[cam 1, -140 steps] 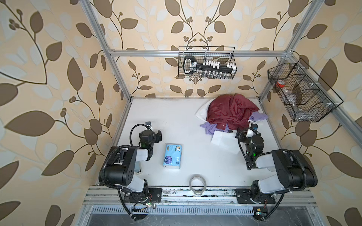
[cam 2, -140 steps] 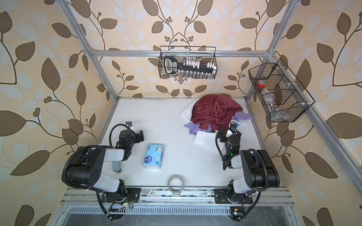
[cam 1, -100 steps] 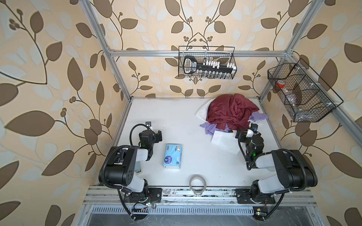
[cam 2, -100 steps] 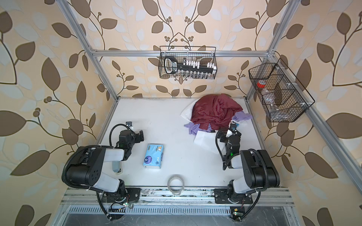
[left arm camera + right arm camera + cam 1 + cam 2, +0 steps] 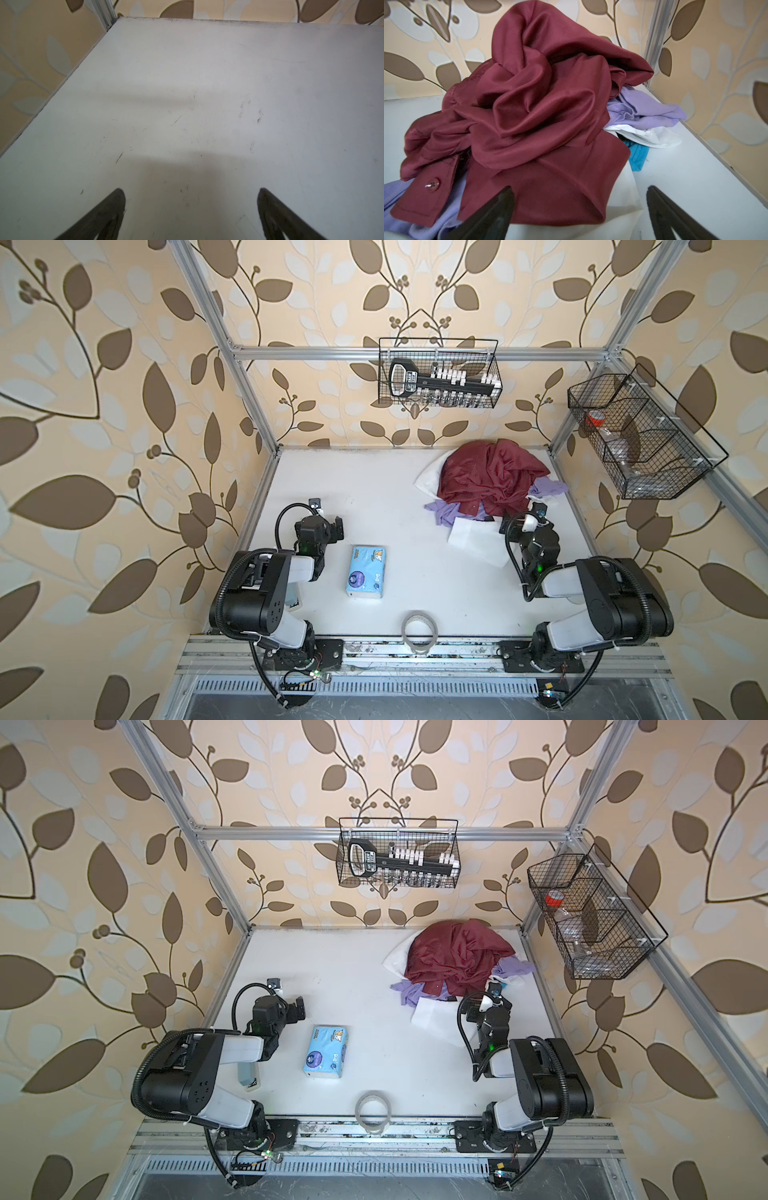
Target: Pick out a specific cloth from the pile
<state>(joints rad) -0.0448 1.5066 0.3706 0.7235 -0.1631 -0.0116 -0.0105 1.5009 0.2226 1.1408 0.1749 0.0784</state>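
A: Where is the cloth [image 5: 448,511]?
B: Mostly under the maroon cloth [image 5: 529,93] that tops the pile [image 5: 478,489]; in both top views lavender pokes out at its near-left edge and again at its right edge
A: And the right gripper [image 5: 579,188]?
B: Just in front of the maroon cloth, above the white garment [image 5: 473,539], jaws spread wide with nothing gripped
A: The left gripper [image 5: 190,189]?
B: Well apart from the maroon cloth, to its left, above bare table [image 5: 374,489], jaws also wide and empty
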